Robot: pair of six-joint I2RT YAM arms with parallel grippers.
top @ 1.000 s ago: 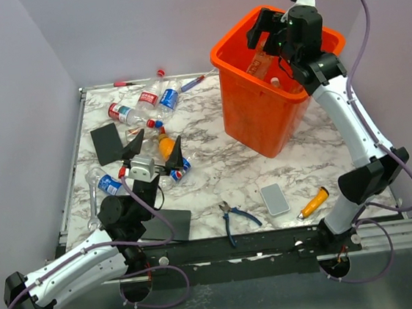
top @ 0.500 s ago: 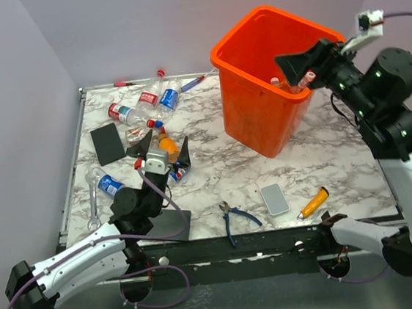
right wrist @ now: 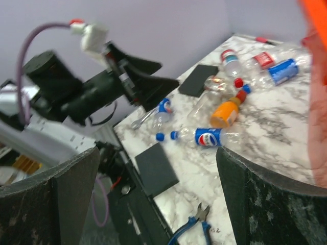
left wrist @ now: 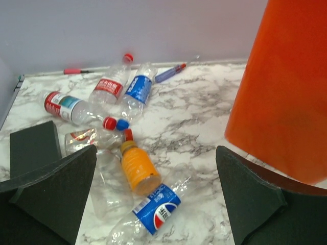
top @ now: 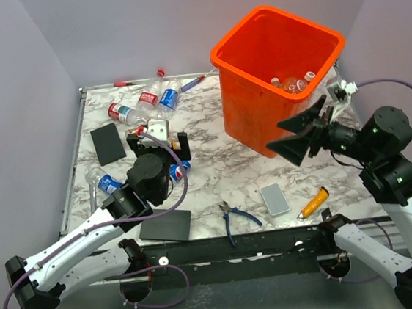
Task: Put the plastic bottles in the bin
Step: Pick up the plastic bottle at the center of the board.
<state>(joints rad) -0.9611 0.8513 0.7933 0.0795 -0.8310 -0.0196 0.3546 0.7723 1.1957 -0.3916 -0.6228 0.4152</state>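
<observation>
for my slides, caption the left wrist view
Open left pincer facing loose plastic bottles on the marble table, orange bin at right

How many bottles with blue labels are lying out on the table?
3: one blue-label bottle in the far pile, a second beside the orange bottle, a third near the table's left edge. The left arm may hide more.

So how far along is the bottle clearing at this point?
Partly done: a few bottles sit in the bin. Nothing in hand: left gripper and right gripper are both open, empty. About eight loose bottles wait on the table.
</observation>
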